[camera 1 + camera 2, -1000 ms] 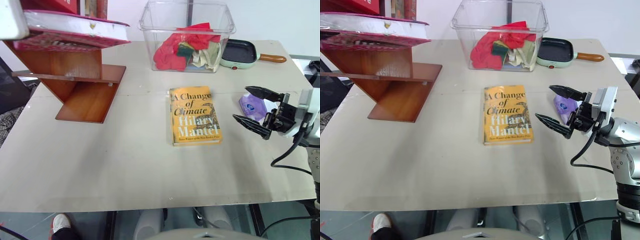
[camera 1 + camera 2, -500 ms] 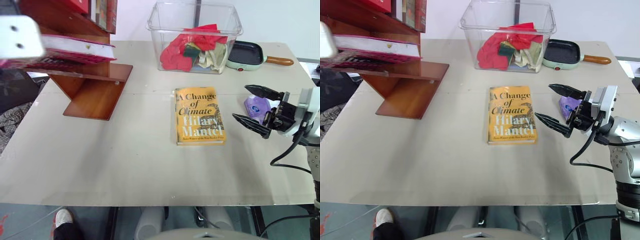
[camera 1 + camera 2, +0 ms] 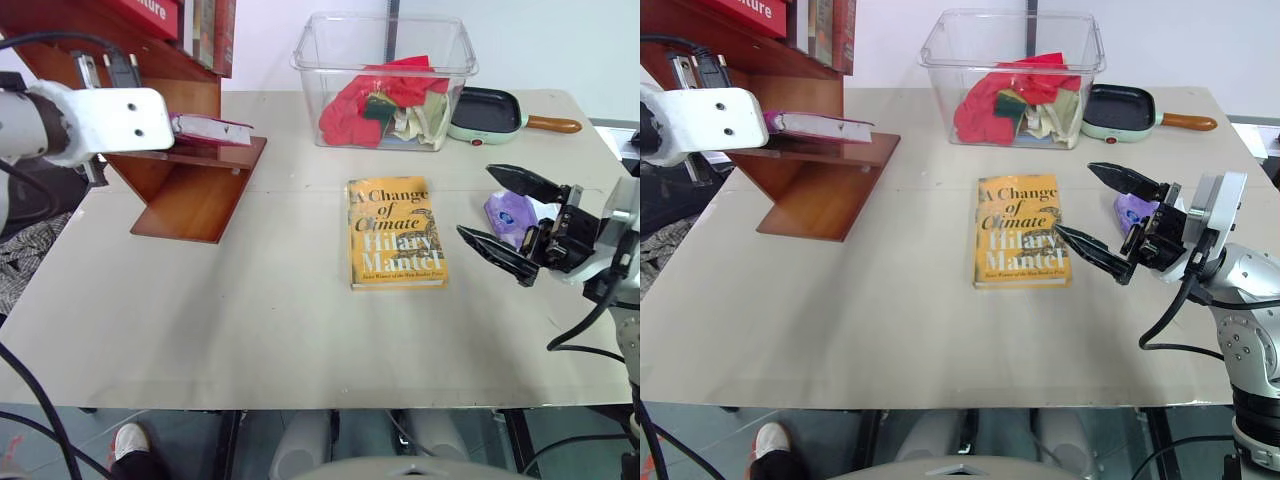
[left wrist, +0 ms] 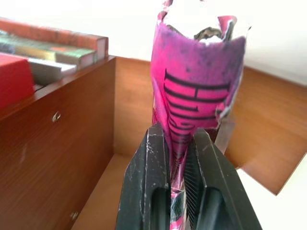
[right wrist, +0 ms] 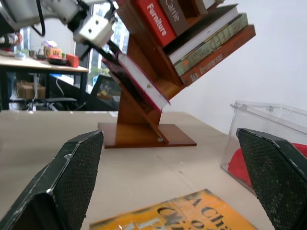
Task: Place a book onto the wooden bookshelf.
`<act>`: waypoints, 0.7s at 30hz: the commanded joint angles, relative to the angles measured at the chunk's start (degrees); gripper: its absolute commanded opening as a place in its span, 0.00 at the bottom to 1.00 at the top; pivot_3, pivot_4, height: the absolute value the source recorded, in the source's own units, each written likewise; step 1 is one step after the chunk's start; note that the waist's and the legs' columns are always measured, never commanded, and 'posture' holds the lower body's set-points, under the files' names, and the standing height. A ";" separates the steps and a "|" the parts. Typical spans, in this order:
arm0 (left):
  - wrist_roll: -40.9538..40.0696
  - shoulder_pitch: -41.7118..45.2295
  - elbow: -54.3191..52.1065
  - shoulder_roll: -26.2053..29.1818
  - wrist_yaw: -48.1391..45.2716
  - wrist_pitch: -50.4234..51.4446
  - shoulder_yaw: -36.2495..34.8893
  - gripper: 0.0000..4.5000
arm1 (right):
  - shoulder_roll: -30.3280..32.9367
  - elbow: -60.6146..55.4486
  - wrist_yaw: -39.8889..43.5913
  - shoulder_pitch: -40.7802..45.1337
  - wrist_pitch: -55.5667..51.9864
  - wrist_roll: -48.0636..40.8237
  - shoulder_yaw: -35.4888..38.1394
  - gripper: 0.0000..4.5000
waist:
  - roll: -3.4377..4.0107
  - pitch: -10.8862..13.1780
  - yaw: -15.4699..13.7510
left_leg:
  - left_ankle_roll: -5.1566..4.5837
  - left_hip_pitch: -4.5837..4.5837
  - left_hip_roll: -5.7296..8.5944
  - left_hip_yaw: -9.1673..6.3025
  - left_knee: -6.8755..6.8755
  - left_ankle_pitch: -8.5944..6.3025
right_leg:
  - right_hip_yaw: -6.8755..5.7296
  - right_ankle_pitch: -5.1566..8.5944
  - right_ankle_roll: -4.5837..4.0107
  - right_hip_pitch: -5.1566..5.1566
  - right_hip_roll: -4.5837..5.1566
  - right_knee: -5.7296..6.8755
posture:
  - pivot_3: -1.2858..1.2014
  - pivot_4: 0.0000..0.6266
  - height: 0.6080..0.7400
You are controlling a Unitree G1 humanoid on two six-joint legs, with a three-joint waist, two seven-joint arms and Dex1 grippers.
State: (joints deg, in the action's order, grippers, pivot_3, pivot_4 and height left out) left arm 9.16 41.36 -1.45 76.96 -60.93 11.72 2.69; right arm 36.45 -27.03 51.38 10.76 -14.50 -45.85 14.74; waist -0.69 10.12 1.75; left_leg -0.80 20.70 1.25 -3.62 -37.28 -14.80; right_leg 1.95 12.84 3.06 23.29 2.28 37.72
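Note:
My left gripper (image 4: 176, 146) is shut on the spine edge of the bright pink book (image 4: 196, 96). The book (image 3: 212, 129) lies steeply tilted in the lower bay of the reddish-brown wooden bookshelf (image 3: 188, 200), just over its ledge; I cannot tell whether it touches. In the right wrist view the book (image 5: 140, 82) shows its white page edge against the slanted panel. My right gripper (image 3: 505, 216) hangs open and empty above the table's right side, beside the yellow-orange book (image 3: 395, 232).
Several books (image 3: 207, 28) fill the shelf's upper bay. A clear bin of cloths (image 3: 385, 85) and a small green pan (image 3: 487, 108) stand at the back. A purple packet (image 3: 511, 213) lies behind my right gripper.
My left arm has come down and forward, bringing the pink book lower into the shelf's bottom bay. My right gripper rose slightly, still open. The camera view also shifted.

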 commanded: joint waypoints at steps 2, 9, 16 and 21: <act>-1.12 -1.01 2.16 -0.30 -1.98 2.83 -1.58 0.38 | 0.84 -2.17 -0.62 0.33 -0.51 -2.08 2.41 1.00 | -0.12 0.07 0.50 | 0.00 0.02 -0.01 0.02 0.00 0.00 | 0.01 0.00 0.00 0.02 -0.01 -0.01 | 0.52 0.24 1.00; -19.30 -6.76 -10.19 -0.59 -10.37 17.04 -18.32 0.76 | 2.66 -1.36 0.39 -0.06 -1.92 -3.98 4.24 1.00 | -0.66 0.13 0.58 | -0.01 1.06 -0.13 0.01 -0.14 -0.02 | -0.16 -0.16 -0.21 0.78 0.19 -0.20 | 0.52 0.24 1.00; -41.05 -8.05 -22.75 -3.82 -11.34 38.21 -27.04 0.76 | 3.69 0.93 1.75 1.49 -2.73 -4.86 4.45 1.00 | -0.67 0.15 0.13 | -0.06 1.34 -0.07 0.12 -0.21 -0.05 | -0.50 -0.14 -0.16 0.88 0.41 -0.23 | 0.52 0.24 1.00; -56.30 -8.96 -33.97 -19.37 3.70 47.84 -27.11 0.76 | 5.77 1.85 1.77 -2.51 -2.80 -1.63 6.22 1.00 | -0.62 0.12 -0.24 | -0.06 1.04 -0.08 0.06 -0.26 -0.05 | -0.58 -0.12 -0.15 0.46 0.41 -0.28 | 0.52 0.24 1.00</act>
State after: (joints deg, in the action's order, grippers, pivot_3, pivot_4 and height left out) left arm -43.00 32.11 -32.97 60.98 -63.62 57.69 -23.07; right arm 41.32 -24.87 52.95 9.33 -17.57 -48.57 18.69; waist -1.31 10.24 1.51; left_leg -0.85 21.75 1.18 -3.57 -37.61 -14.84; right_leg 1.34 12.71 2.91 23.69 2.70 37.45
